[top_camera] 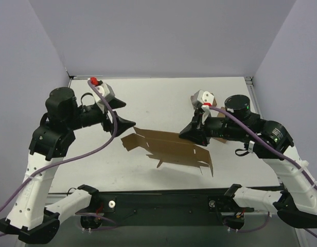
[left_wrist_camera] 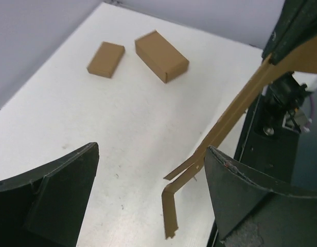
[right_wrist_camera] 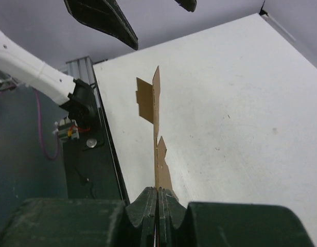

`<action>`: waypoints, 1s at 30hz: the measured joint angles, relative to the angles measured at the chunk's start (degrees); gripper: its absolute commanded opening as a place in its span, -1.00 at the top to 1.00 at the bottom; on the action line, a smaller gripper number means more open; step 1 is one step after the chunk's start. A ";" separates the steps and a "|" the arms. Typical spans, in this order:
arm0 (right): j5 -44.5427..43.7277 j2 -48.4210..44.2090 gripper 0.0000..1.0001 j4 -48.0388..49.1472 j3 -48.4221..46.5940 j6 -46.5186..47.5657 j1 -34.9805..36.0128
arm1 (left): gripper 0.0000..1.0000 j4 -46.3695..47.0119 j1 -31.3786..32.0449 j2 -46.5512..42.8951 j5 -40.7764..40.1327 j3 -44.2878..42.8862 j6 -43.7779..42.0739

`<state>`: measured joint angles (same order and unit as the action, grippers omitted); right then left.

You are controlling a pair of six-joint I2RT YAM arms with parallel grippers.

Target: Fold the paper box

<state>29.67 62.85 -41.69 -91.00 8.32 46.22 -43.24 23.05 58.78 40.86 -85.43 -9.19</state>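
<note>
The paper box is a flat brown die-cut sheet with flaps, held off the table in the middle. My right gripper is shut on its right end. In the right wrist view the jaws pinch the sheet, which runs away edge-on. My left gripper stands open at the sheet's left end. In the left wrist view the sheet passes just inside the right finger, and the wide gap of that gripper holds nothing.
Two small ready-made brown boxes lie on the white table toward the far side. The black base rail runs along the near edge. Grey walls close the table at the back and sides.
</note>
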 measured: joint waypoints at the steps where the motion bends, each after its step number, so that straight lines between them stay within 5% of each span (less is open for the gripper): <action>1: 0.33 -0.68 1.00 0.85 0.00 -1.38 -0.46 | -0.86 2.14 -1.33 -1.03 0.09 0.66 1.20; 10: 7.10 -4.50 1.00 7.50 1.29 -13.68 -3.87 | -0.89 19.52 -11.17 -5.03 -3.26 5.49 13.79; 20: 21.73 2.43 1.00 22.32 20.50 -26.86 -19.74 | -0.90 28.94 -16.31 -4.28 -6.19 8.74 24.00; 30: 23.61 12.52 1.00 25.68 25.38 -17.94 -25.29 | -0.90 35.47 -16.41 -1.27 6.19 21.29 24.87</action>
<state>53.28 75.37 -16.01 -65.63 -9.63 20.93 -7.77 6.63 57.52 47.05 -64.14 15.68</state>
